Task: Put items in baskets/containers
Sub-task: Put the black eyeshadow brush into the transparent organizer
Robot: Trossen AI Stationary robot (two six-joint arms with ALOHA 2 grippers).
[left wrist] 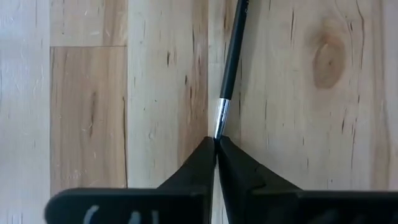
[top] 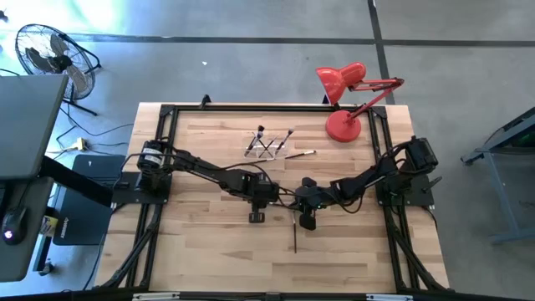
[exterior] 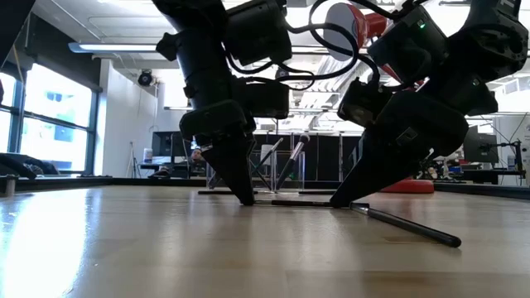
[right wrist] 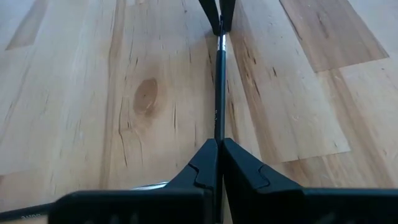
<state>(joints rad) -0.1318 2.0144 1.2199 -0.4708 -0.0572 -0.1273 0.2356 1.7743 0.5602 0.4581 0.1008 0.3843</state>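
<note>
Left gripper [left wrist: 216,144] pinches the ferrule end of one brush [left wrist: 231,56] flat on my table [top: 209,251] mid-front; right gripper [right wrist: 219,147] pinches its handle. Second brush [top: 294,237] lies just beside.

Red desk lamp [top: 344,100] stands at the far right corner of the wooden table [top: 209,242], its round base [top: 343,126] flat on the boards, its shade [top: 338,79] reaching past the far edge. Off the table, beyond its far left corner, a floor fan [top: 52,58] stands on the grey floor (cable trailing nearby). A dark desk surface [top: 25,125] sits beside the left edge.
</note>
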